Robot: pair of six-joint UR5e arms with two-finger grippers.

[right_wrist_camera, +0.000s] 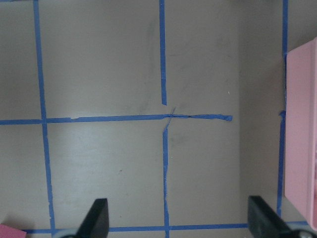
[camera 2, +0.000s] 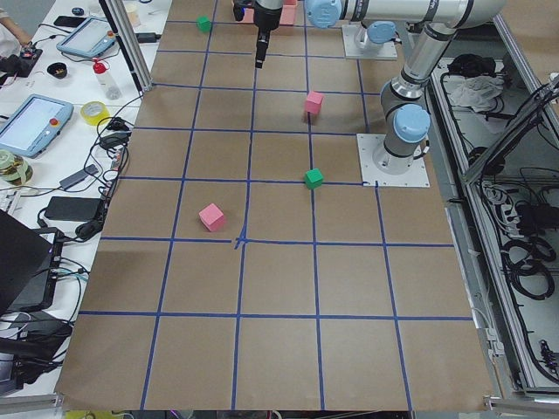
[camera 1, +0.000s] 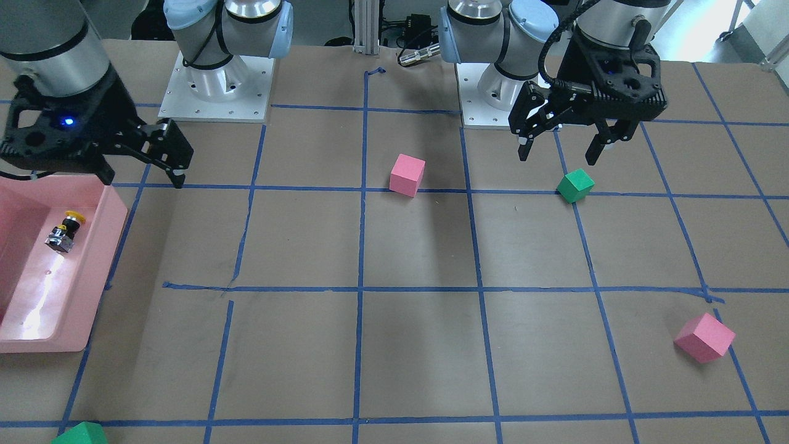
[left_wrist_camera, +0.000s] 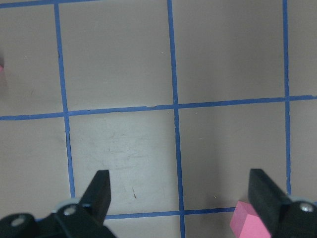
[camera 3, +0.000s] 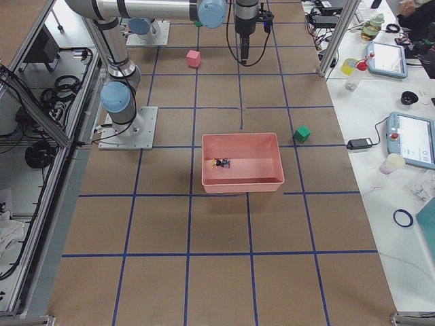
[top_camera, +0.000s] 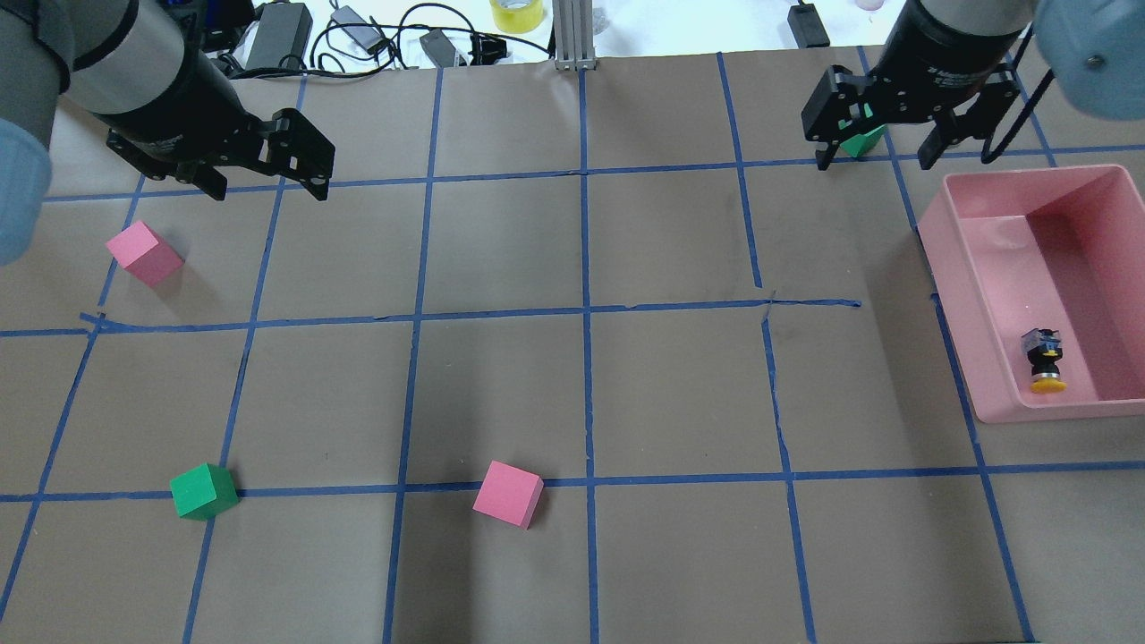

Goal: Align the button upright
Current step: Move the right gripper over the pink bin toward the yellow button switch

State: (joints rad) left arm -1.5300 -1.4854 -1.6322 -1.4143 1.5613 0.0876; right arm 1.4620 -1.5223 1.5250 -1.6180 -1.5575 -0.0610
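Paper-covered table (top_camera: 501,250), blue tape grid (top_camera: 586,268) (button (top_camera: 1043,358) lying in bin (top_camera: 966,295)); left tool (left_wrist_camera: 178,176), right tool (right_wrist_camera: 177,202) released.

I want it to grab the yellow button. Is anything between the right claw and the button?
Only the pink bin's wall. The button lies tipped over inside the bin; the right gripper hangs open outside it. The bin's top is open, so nothing visible blocks a reach from above.

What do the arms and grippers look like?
Both silver tubes with pale-blue joint caps: left arm, right arm. Black and two-fingered: left gripper, right gripper. A black cable loops at the left wrist; a blue light glows on the right gripper.
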